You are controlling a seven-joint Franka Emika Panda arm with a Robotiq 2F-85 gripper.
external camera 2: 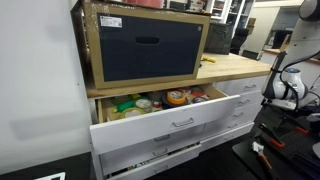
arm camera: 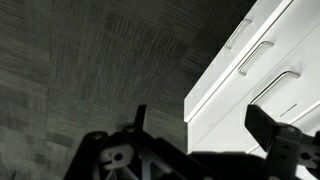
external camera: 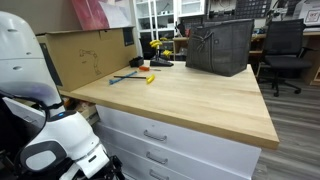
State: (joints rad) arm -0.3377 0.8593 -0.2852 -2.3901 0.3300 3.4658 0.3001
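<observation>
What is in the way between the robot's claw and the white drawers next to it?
Nothing visible. In the wrist view the gripper hangs open near the white drawers, and only dark floor shows between them. The drawer handles face it with nothing in front of them.

In an exterior view the camera stands close above the worktop (external camera: 190,95), facing along it into the room. In an exterior view set lower and farther off, it faces the drawer fronts (external camera 2: 185,122) under the worktop at a slant. Both share the worktop, drawer fronts and cardboard box (external camera: 85,55). The wrist view looks down past the hand (arm camera: 205,128) at the floor (arm camera: 90,60) beside those drawer fronts.
</observation>
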